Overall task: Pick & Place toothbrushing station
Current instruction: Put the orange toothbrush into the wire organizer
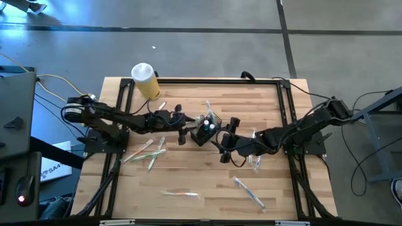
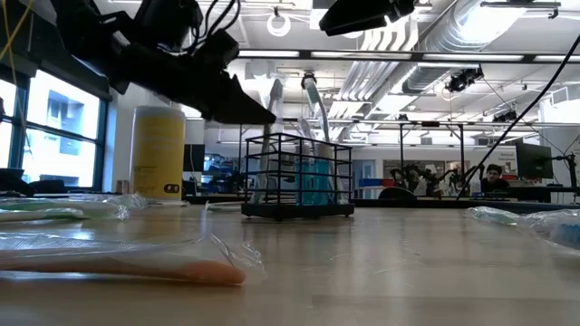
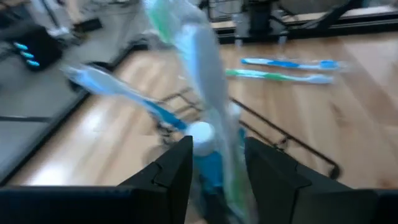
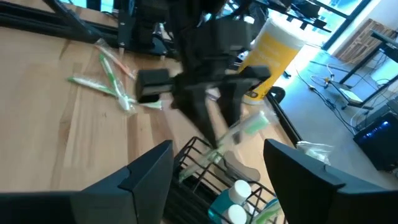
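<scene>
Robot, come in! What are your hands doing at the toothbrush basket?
Left end effector open over black caddy, wrapped toothbrush between fingers. Right end effector open beside it.

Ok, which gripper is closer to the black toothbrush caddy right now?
The left gripper is nearer, just beside the caddy with a wrapped toothbrush between its fingers. The right gripper hangs open, slightly farther away on the opposite side.
</scene>
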You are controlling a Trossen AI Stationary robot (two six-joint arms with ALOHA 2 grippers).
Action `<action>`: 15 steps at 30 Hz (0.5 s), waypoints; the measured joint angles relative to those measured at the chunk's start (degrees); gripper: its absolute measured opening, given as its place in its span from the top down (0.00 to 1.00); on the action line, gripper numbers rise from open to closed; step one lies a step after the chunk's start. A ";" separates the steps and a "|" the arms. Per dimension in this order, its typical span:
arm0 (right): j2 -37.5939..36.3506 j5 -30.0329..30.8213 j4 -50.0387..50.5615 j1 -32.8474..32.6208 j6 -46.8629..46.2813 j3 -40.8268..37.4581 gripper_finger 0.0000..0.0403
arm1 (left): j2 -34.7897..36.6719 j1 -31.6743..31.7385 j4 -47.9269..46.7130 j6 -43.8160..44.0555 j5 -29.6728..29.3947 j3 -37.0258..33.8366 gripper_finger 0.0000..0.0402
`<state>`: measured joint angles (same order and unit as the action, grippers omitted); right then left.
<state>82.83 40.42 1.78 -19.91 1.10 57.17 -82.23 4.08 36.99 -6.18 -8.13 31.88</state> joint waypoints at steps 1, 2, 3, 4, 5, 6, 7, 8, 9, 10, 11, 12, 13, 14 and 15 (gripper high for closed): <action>0.00 0.09 0.35 -0.19 -0.02 0.00 0.40 | 1.21 -0.01 -1.33 -0.94 -1.19 0.00 0.65; 0.00 0.15 0.69 -0.36 -0.02 0.00 0.40 | 2.57 -0.01 -3.00 -1.37 -1.98 -0.01 0.65; 0.00 0.15 0.97 -0.41 -0.02 0.00 0.40 | 4.11 0.00 -4.76 -1.57 -2.57 -0.02 0.65; 0.00 0.15 1.08 -0.42 -0.04 -0.02 0.40 | 5.67 0.01 -6.14 -1.57 -2.73 -0.01 0.65; 0.00 0.16 1.12 -0.54 -0.23 -0.02 0.40 | 7.41 0.01 -8.25 -1.57 -2.73 0.02 0.65; 0.00 0.17 1.22 -0.70 -0.80 -0.02 0.40 | 9.50 0.01 -11.42 -1.59 -2.73 0.02 0.65; 0.00 0.15 1.40 -0.76 -1.26 -0.02 0.40 | 11.66 -0.01 -14.50 -1.64 -2.72 0.00 0.65; 0.00 0.17 1.53 -0.72 -1.61 -0.02 0.40 | 13.92 0.01 -17.63 -1.68 -2.68 0.00 0.65; 0.00 0.11 1.91 -0.74 -1.95 -0.02 0.40 | 16.08 -0.01 -20.81 -1.68 -2.63 0.00 0.65; 0.00 0.15 2.15 -0.74 -2.23 -0.02 0.40 | 18.48 0.01 -24.40 -1.71 -2.55 0.02 0.65; 0.00 0.11 2.37 -0.74 -2.51 -0.02 0.40 | 20.86 0.01 -28.20 -1.71 -2.55 0.00 0.65; 0.00 0.13 2.55 -0.74 -2.72 -0.02 0.40 | 23.09 0.01 -31.53 -1.70 -2.55 0.00 0.65; 0.00 0.13 2.64 -0.74 -2.85 -0.02 0.40 | 25.20 0.01 -34.33 -1.70 -2.55 0.00 0.65; 0.00 0.13 2.64 -0.74 -2.86 -0.02 0.40 | 27.19 0.01 -37.07 -1.58 -2.54 0.00 0.65; 0.00 0.14 2.64 -0.74 -2.86 -0.02 0.40 | 28.94 0.01 -39.59 -1.43 -2.53 0.00 0.65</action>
<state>82.83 40.56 4.43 -20.64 -1.76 57.14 -53.29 4.10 -2.59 -7.61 -10.66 31.88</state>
